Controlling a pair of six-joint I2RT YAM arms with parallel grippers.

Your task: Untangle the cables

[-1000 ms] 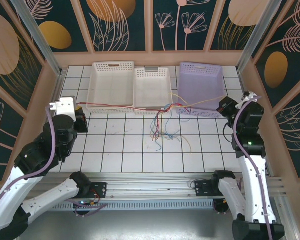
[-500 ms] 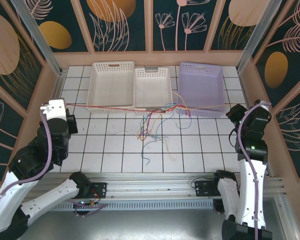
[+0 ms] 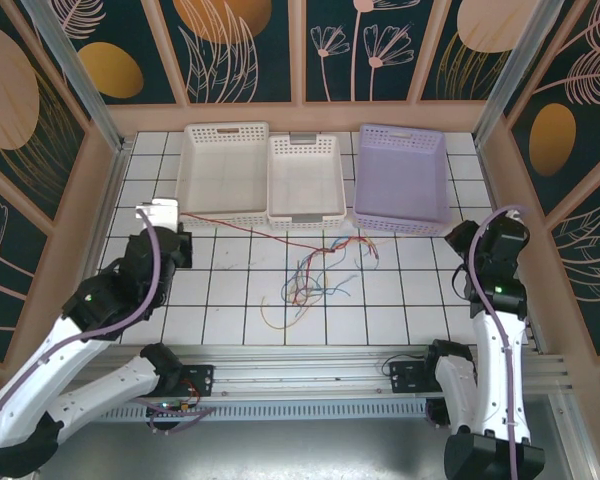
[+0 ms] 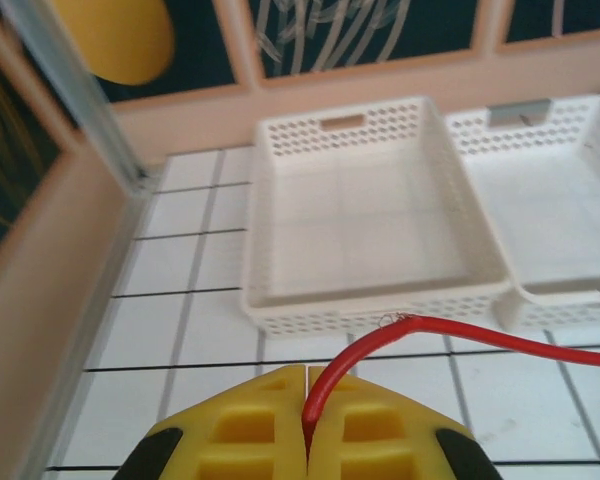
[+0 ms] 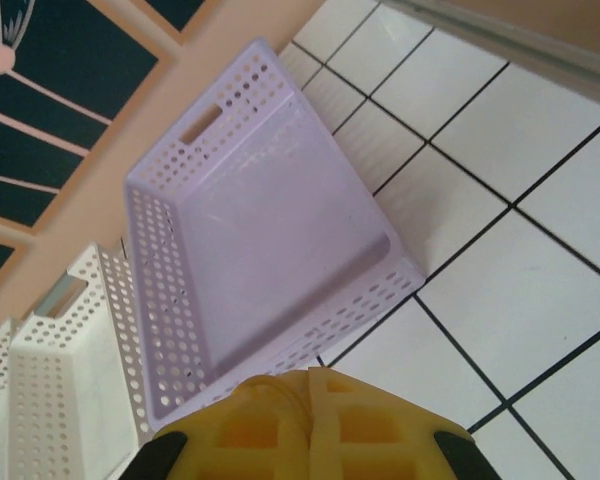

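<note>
Though thin, cable point(image 4: 380, 335) in left hand point(image 4: 305, 400)

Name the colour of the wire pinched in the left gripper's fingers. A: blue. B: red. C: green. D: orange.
B: in the left wrist view a red wire runs out from between the closed yellow fingers of the left gripper and off to the right across the tiles.
</note>
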